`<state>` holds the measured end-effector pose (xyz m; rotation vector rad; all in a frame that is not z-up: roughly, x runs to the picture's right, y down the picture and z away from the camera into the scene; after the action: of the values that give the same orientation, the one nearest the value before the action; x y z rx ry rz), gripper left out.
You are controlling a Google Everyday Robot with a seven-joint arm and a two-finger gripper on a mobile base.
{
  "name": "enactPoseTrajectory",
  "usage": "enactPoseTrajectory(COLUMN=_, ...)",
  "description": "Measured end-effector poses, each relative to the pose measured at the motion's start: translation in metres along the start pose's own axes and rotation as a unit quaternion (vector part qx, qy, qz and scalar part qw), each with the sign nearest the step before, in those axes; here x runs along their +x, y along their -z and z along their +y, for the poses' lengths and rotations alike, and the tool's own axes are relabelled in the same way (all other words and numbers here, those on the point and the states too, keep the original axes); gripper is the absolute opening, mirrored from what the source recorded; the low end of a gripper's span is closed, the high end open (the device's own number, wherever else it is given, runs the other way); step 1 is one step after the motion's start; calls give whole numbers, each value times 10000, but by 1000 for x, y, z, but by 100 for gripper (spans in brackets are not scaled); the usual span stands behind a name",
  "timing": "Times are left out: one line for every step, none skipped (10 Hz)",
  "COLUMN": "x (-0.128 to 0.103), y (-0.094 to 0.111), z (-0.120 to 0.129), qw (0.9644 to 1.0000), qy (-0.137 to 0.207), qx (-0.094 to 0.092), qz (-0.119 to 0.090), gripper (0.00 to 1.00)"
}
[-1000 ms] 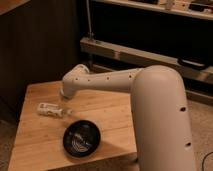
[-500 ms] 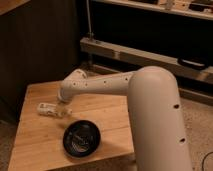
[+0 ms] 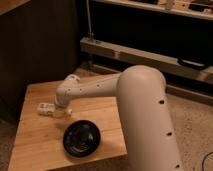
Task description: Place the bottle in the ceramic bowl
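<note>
- Lowered since the earlier frame, the white arm is now bent down over the wooden table, with its wrist brought close to the tabletop; bottle and bowl are left unmoved.
- The gripper is seen low at the arm's end, just beside the bottle, its jaws held apart and clamped on nothing.
- The bottle is found lying on its side on the table, toward the edge at the left of the view, while the black bowl is set apart from it, nearer the front edge.
- The step in hand is judged to be the reach for the grasp: the bottle is not yet taken, and nothing is seen in the bowl.
- For the next move, the jaws are to be settled on either side of the bottle's narrow body and closed before any lift; a short carry over the bowl's rim is then called for.
</note>
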<state>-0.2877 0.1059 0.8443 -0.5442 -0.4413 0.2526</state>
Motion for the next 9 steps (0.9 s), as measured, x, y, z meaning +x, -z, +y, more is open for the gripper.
enactPoseTrajectory(x=-1, y=-4, z=2, qw=10000, qy=39, qx=-7, qz=26, gripper=65)
enactPoseTrajectory(x=-2, y=-10, z=3, qw=9999, qy=101, qx=-7, qz=69, gripper=65)
enactPoseTrajectory(x=-3, y=-12, z=3, qw=9999, qy=132, qx=0, qz=84, gripper=65)
enactPoseTrajectory(x=-2, y=-15, z=4, qw=9998, qy=154, qx=-15, qz=108, gripper=65)
enactPoseTrajectory(x=-1, y=-19, z=4, qw=9997, qy=187, qx=-28, qz=148, gripper=65)
enactPoseTrajectory(x=0, y=-23, z=5, qw=9996, qy=210, qx=-41, qz=193, gripper=65)
enactPoseTrajectory(x=1, y=-26, z=5, qw=9995, qy=214, qx=-55, qz=232, gripper=65)
enactPoseTrajectory(x=5, y=-30, z=5, qw=9993, qy=226, qx=-72, qz=301, gripper=65)
enactPoseTrajectory(x=7, y=-32, z=4, qw=9991, qy=217, qx=-92, qz=340, gripper=65)
